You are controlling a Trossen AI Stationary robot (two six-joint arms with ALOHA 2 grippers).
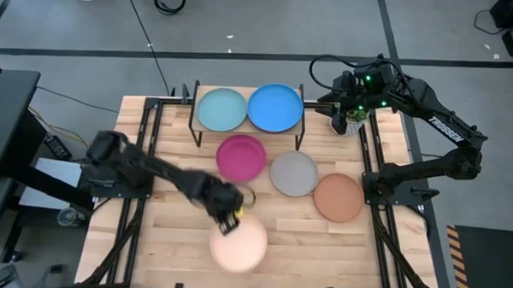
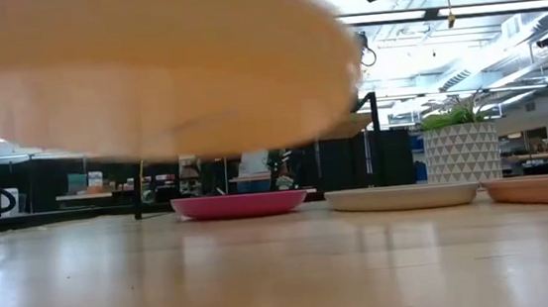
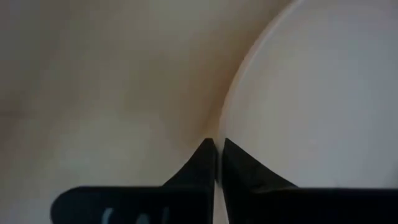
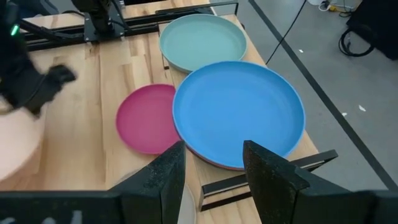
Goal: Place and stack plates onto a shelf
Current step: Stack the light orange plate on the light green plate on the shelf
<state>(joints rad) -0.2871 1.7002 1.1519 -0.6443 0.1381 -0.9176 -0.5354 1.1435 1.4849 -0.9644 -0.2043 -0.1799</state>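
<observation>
My left fingers (image 1: 229, 222) were pinched tight on the rim of the cream-white plate (image 1: 238, 244), which I held raised above the near part of the bench (image 1: 163, 235). My right fingers (image 4: 211, 163) stood parted and empty, hovering beside the shelf (image 1: 303, 122) at the far edge of the bench. On the shelf lay the light blue plate (image 1: 221, 108) and the blue plate (image 1: 275, 107), side by side. In front of it, flat on the bench, lay the magenta plate (image 1: 241, 156), the grey plate (image 1: 293, 173) and the tan plate (image 1: 338, 197). A potted plant (image 1: 353, 123) stood at the far right corner
</observation>
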